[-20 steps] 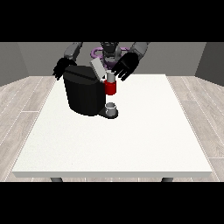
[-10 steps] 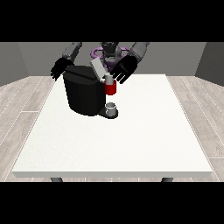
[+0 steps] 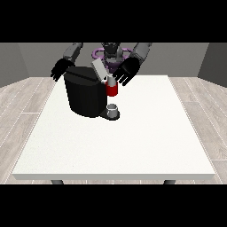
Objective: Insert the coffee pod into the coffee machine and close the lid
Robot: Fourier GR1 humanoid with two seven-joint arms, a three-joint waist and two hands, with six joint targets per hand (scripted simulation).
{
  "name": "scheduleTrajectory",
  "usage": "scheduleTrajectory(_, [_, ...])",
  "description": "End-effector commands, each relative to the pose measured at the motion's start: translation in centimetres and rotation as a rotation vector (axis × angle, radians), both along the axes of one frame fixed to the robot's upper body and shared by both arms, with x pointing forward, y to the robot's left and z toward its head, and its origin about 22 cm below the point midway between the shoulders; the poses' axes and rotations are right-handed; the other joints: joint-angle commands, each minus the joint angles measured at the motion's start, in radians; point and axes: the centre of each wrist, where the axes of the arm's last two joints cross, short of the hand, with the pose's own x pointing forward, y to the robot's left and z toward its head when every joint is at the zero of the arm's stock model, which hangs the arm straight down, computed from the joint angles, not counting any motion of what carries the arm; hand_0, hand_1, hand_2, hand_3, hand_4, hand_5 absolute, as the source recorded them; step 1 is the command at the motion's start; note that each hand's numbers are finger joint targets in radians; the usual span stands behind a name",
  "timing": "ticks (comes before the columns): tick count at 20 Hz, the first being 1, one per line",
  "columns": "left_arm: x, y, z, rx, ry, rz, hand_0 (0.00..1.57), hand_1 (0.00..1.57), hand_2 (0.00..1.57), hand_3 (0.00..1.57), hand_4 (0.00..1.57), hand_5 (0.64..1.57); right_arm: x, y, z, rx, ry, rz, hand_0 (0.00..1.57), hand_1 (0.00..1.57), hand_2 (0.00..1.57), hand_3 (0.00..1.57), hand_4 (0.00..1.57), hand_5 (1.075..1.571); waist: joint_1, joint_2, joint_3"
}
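Grey walls are standing behind my white table point(image 3: 133, 146), where the coffee machine point(image 3: 86, 95) is sitting, grey lid point(image 3: 98, 69) raised. My hand at the view's right point(image 3: 125, 72), fingers spread, is hovering beside it; the other hand point(image 3: 60, 69) is hanging open. The lid looks stiff and light, best pushed at its top edge. I cannot tell where the pod is.

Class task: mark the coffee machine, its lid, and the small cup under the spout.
coffee machine point(image 3: 86, 97): front view, on the black body's front face.
lid point(image 3: 98, 69): front view, on the raised grey flap's middle.
cup point(image 3: 113, 109): front view, on the grey cup's side wall.
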Motion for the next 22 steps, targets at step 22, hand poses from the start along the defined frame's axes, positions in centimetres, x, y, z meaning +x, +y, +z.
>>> scheduleTrajectory(22, [0.1,-0.6,-0.5,0.057,-0.006,-0.008,1.07,1.07,1.12,0.97,0.36,1.571,0.0,1.1,-0.6,0.013,-0.018,-0.043,0.0,0.0,0.0,0.0,0.44,1.571,0.011,0.026,-0.0007])
